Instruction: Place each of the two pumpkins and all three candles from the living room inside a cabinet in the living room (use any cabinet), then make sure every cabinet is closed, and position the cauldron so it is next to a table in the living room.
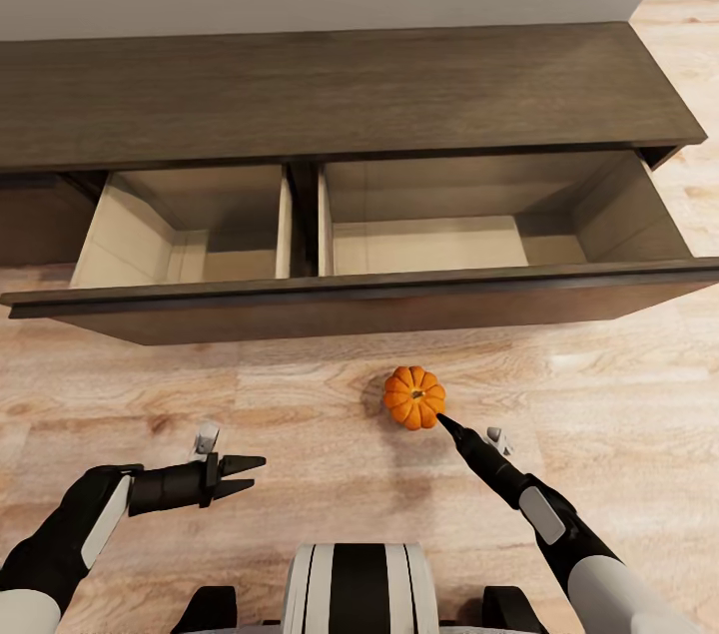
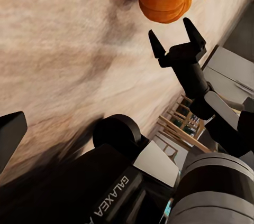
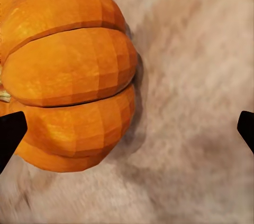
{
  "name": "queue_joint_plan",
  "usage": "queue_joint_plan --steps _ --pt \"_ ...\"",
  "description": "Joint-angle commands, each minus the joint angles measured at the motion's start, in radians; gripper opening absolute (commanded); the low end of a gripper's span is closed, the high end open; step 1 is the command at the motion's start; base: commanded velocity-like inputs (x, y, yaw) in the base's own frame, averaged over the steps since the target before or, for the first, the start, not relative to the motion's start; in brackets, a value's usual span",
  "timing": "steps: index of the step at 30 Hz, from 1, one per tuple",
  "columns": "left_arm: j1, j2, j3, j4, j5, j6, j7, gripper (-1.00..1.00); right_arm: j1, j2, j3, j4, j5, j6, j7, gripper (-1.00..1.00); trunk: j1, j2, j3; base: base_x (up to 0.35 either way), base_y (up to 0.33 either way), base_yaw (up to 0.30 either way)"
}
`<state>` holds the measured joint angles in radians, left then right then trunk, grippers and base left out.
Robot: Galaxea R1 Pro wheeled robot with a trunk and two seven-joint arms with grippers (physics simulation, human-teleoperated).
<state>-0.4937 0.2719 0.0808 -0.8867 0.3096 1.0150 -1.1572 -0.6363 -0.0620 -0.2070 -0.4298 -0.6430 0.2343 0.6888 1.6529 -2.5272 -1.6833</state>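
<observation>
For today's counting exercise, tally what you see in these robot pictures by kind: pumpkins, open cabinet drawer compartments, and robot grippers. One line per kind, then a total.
Pumpkin: 1
Open drawer compartments of the cabinet: 2, the left compartment and the right compartment, both bare inside
Grippers: 2, the left gripper and the right gripper
Total: 5
</observation>
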Motion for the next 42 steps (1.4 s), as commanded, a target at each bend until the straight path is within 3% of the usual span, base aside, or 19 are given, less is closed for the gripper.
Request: queue_joint_plan --steps 1,30,37,42 --pt "0.000 0.000 0.001 0.000 0.000 0.005 -0.002 1.00 0.000 0.000 -0.003 0.000 -0.008 0.010 0.003 1.00 0.000 0.000 0.000 0.030 0.017 0.000" --pt "0.000 -0.007 0.001 0.000 -0.001 0.004 -0.001 1.00 0.000 0.001 0.006 0.000 -0.002 0.009 0.005 1.00 0.000 0.000 0.000 0.031 0.023 0.000" --pt "0.000 -0.007 0.000 0.000 0.000 0.004 -0.001 1.00 0.000 -0.001 0.007 0.000 -0.003 0.011 0.069 1.00 0.000 0.000 0.000 0.000 0.000 0.000" --pt "0.000 -0.008 -0.001 0.000 0.000 0.004 -0.001 1.00 0.000 -0.001 0.008 0.000 -0.003 0.011 0.080 1.00 0.000 0.000 0.000 0.000 0.000 0.000"
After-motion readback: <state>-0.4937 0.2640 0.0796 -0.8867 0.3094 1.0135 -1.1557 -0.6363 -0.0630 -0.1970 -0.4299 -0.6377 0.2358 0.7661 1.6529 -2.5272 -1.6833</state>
